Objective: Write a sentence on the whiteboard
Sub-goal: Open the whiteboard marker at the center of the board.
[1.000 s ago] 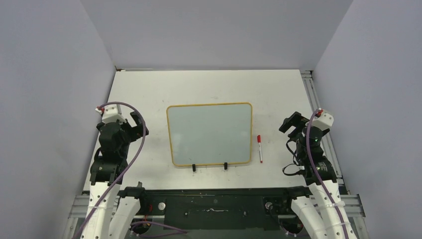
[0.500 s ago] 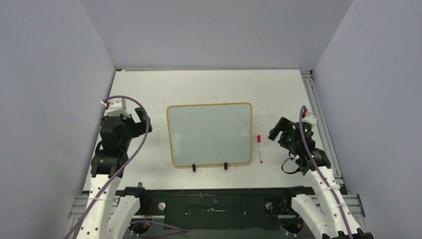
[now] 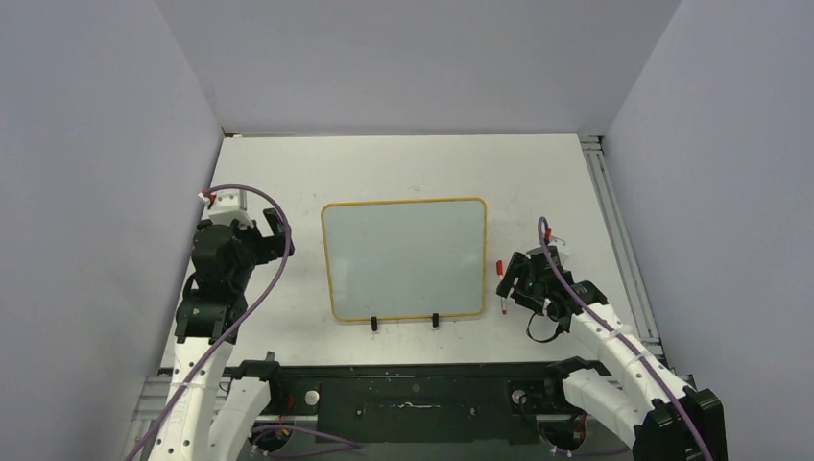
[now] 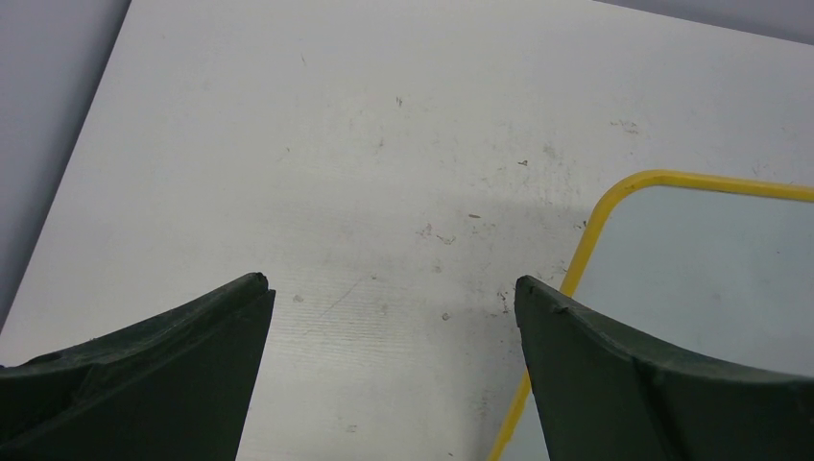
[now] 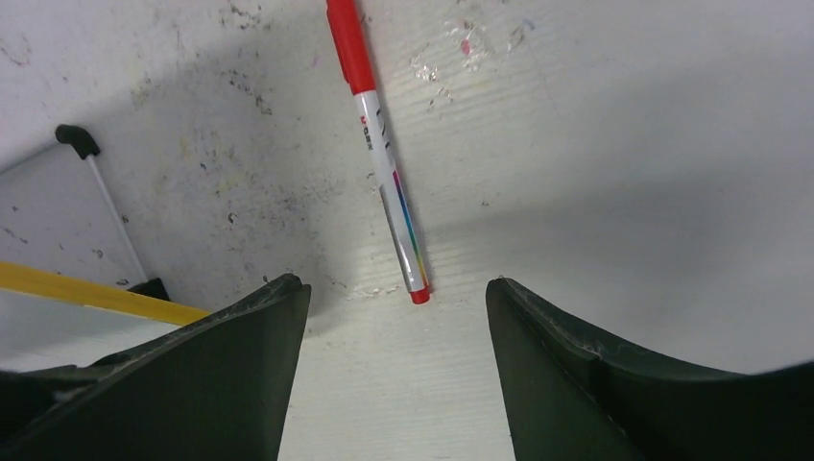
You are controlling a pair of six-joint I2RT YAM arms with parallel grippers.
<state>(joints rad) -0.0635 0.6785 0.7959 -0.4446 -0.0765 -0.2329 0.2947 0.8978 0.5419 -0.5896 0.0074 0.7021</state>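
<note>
While the white table [image 3: 403, 163] sits unchanged under everything, the whiteboard [image 3: 403, 257] lies flat at its middle, yellow frame all round, its face blank: no sentence on it, not one stroke yet. Now my right arm, that's the news: a second ago it was up by the right-hand rail, and it has swung in and down toward the board's right side. My left arm has only edged nearer the board's left edge, and my left gripper [image 4: 389, 288] hangs spread wide and empty over bare table, a corner of the yellow frame showing past one finger. My right gripper [image 5: 394, 285] is low over the table, jaws apart, holding nothing yet, and there lies the red-capped marker [image 5: 384, 163], just beside the board, tail end reaching into the gap, cap pointing away from me, touching neither finger. To my eye the pick-up is on: close on the barrel, lift, then uncap before any writing starts.
</note>
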